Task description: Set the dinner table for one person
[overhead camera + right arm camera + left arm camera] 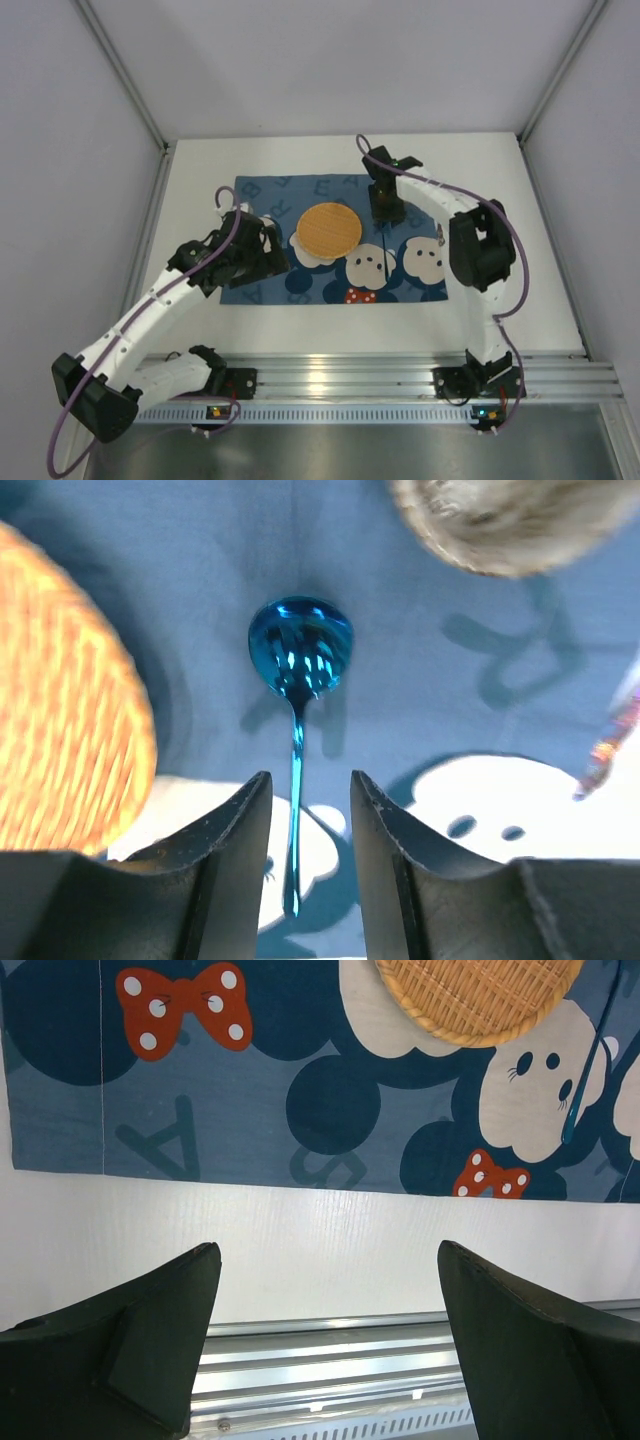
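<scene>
My right gripper (310, 776): fingers slightly apart, gripping nothing. It hangs low over the placemat, pointing down at it, on the far side of the mat's middle.
Between my right fingers: the thin handle of the blue spoon runs through the gap. I see space on both sides of it, so neither pad presses on it.
Blue spoon (299, 660): a shiny metallic blue, lying flat on the placemat, with its bowl pointing away from my wrist camera and its handle running back under my fingers.
Woven plate (329, 228): a round, tan wicker piece lying flat on the placemat, just to the left of the spoon and apart from it. It partly covers one of the white mouse faces.
Placemat (300, 188): blue cloth printed with mouse faces, red dotted bows and faint letters. It lies spread flat, and its near edge runs straight along the bare table.
Dinner table (400, 330): a plain white matte top. It lies under the placemat and shows on all sides of it, with a wide bare strip between the mat and the rail.
My left gripper (328, 1250): fingers spread wide, nothing between them. It hovers over the placemat near its left near corner, well apart from the plate.
Rail (350, 375): ribbed aluminium along the table's near edge, carrying both my arm bases.
Iridescent piece (610, 742): thin and rainbow-tinted, on the mat to the right of the spoon. I cannot tell what it is.
</scene>
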Controlling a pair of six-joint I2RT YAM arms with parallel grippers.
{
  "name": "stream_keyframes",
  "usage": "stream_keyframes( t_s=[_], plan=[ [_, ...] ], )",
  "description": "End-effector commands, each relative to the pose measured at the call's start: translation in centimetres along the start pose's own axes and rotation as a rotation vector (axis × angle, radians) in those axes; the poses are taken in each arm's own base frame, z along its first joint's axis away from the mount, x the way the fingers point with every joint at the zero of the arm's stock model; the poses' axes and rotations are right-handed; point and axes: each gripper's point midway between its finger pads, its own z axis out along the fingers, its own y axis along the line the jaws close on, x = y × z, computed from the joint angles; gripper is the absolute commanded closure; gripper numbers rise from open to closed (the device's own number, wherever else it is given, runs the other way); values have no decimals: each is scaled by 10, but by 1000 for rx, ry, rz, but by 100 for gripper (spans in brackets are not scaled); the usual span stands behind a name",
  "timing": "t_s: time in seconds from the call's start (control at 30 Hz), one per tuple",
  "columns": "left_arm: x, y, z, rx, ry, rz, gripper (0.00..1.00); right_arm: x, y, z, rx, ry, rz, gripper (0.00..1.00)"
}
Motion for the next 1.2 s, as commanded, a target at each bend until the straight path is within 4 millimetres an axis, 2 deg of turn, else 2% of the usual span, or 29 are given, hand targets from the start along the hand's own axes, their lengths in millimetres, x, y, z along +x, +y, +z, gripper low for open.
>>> stream_keyframes(
  t_s=[0.0, 0.07, 0.13, 0.17, 0.23, 0.27, 0.37, 0.43, 0.47, 0.5, 0.57, 0.63, 0.9, 1.0, 1.17],
  plan=[
    [0, -2, 4, -6, 1, -6, 5, -34, -26, -67, 2, -181, 34, 62],
    [-1, -2, 5, -8, 1, -5, 5, -36, -43, -80, 19, -210, 57, 62],
    [0, -2, 7, -10, 6, -4, 5, -38, -69, -79, 44, -215, 96, 57],
    [0, -2, 9, -12, 8, -3, 5, -40, -89, -78, 63, -215, 133, 56],
    [0, -2, 11, -14, 8, -3, 5, -37, -110, -69, 87, -192, 162, 54],
    [1, -3, 12, -14, 12, -4, 5, -36, -128, -60, 93, -168, 205, 55],
    [1, -4, 13, -16, 17, -14, 5, -33, -158, -43, 115, -136, 287, 54],
    [1, -5, 14, -12, 16, -21, 5, -38, -167, -34, 113, -127, 315, 54],
    [1, -5, 14, -12, 17, -21, 5, -35, -173, -18, 115, -89, 327, 55],
    [1, -5, 14, -14, 17, -24, 5, -42, -176, -17, 110, -95, 334, 55],
    [1, -5, 14, -14, 15, -27, 5, -40, -177, -1, 94, -56, 347, 56],
    [0, -4, 14, -19, 13, -31, 5, -44, -177, 7, 89, -46, 348, 56],
    [3, 3, 13, -50, 11, -53, 5, -57, -170, 21, 53, -39, 353, 56],
    [4, 5, 14, -61, 12, -55, 5, -55, -169, 34, 55, -13, 353, 57],
    [2, 4, 15, -68, 15, -56, 5, -48, -169, 58, 72, 34, 349, 63]
  ],
)
